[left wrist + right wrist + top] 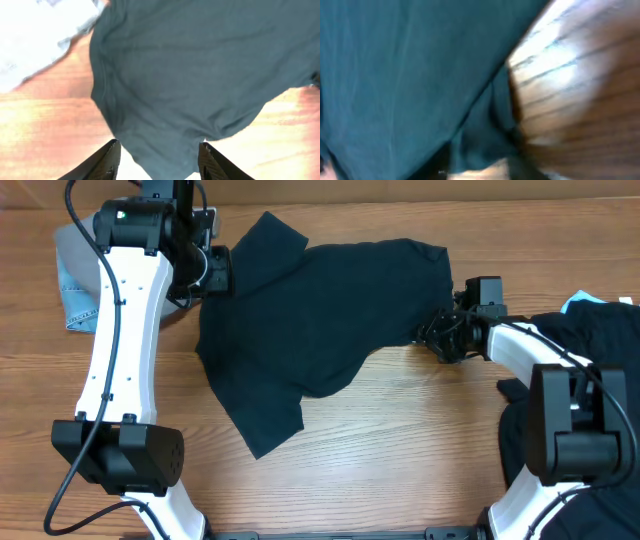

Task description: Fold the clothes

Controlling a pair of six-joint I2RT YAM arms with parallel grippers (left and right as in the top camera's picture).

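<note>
far left: grey and light-blue cloth (72, 285) on the brown wooden table (400, 440). left gripper (159, 145): at the shirt's left edge, fingers (111, 161) spread apart, shirt fabric seen between them, nothing clamped. centre: plain black short-sleeved fabric t-shirt (320, 310), spread on the table, rumpled, one sleeve toward the near edge. right gripper (440, 336): at the shirt's lower right corner, against the fabric; blur hides whether it is parted or closed. far right: heap of rumpled black garments (600, 350) under the right arm.
</note>
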